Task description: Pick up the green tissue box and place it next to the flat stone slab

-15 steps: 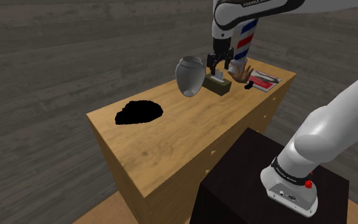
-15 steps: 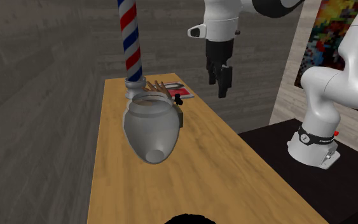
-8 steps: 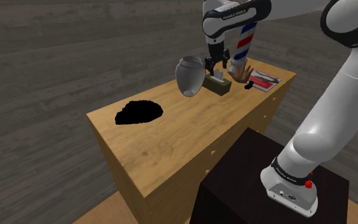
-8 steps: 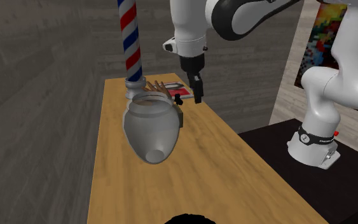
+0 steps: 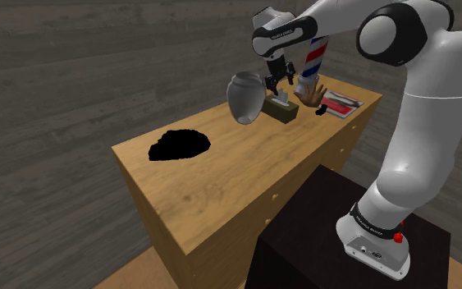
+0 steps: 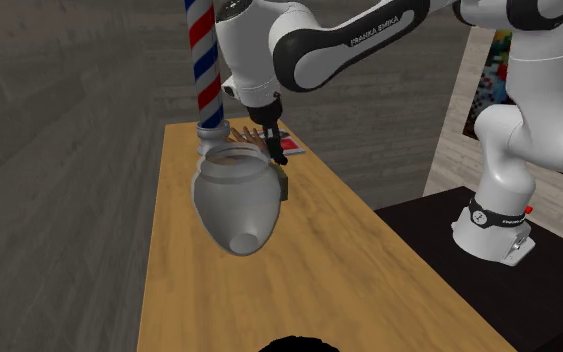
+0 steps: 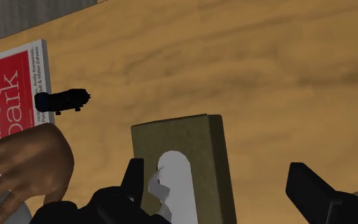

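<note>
the gripper point(image 7: 217, 172) is held open above the olive tissue box point(image 7: 184, 153), unclasped between its fingers; a grey vase point(image 5: 244, 97) is seen just beside the box.

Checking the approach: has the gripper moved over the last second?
Yes. In the second exterior view, the gripper has swung left and down toward the grey vase, now over the tissue box.
</note>
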Robot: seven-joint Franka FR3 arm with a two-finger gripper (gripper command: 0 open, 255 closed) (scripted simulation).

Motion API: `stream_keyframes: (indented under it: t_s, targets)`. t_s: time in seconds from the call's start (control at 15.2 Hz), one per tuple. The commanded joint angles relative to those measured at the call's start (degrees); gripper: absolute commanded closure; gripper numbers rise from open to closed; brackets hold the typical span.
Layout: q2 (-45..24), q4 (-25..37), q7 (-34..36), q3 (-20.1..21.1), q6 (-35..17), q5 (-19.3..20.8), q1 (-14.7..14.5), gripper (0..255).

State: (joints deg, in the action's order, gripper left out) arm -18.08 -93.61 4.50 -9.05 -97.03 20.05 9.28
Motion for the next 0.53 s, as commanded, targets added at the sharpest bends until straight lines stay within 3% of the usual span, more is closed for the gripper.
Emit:
stream_keyframes:
  t_s: [0.0,0.2,0.46]
  targets:
    - [-6.23,5.58,-0.71,-0.67,0.65,1.29,0.61,0]
    - [-13.53,14.05,-1.70,-1.33,3.13,3.36,2.02,0]
    - [-13.73,12.25,-1.30,-1.00,1.16,4.04,3.03,0]
